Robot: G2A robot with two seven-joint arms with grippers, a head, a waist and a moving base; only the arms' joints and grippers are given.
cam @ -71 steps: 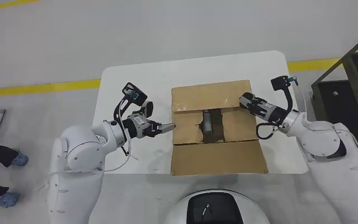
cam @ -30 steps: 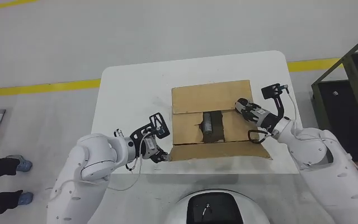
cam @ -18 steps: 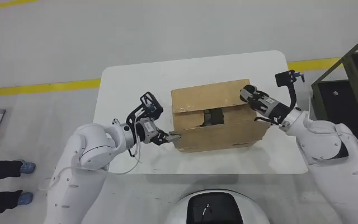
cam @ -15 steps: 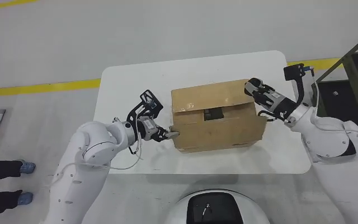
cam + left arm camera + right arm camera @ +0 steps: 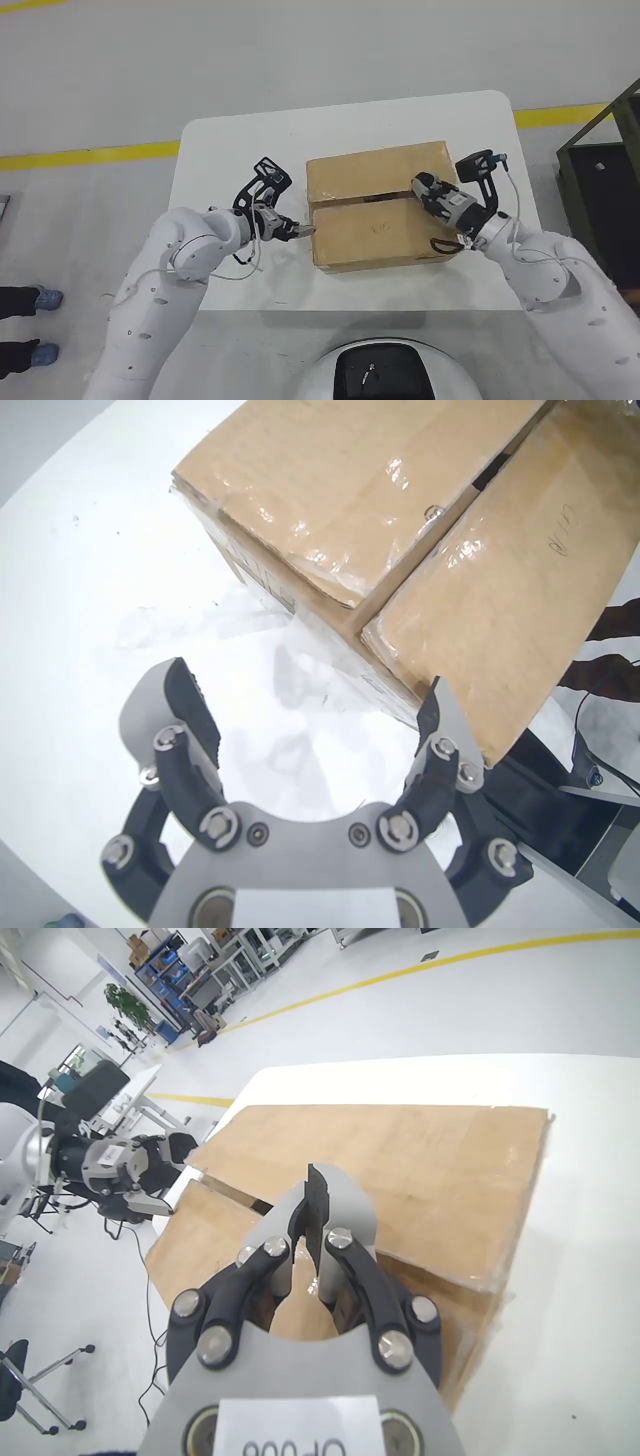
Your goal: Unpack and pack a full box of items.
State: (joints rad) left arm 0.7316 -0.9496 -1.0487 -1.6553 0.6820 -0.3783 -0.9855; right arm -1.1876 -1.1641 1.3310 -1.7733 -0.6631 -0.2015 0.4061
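Since the earlier frames, the near top flap has folded down over the box [image 5: 375, 205], which sits at the middle of the counter [image 5: 230, 160], and the opening is now covered. The left tool [image 5: 310, 695] stands wide open and holds nothing, with one finger at the corner of the near flap [image 5: 500, 600]. The right tool [image 5: 315, 1183] is closed on nothing and sits over the near flap beside the seam. That flap appears to stand slightly proud of the box side, and a dark gap [image 5: 487, 475] remains at the seam. If the right tool lifts, the flap is likely to spring up. The left finger may catch the corner and reopen the flap, or push the box across the counter.
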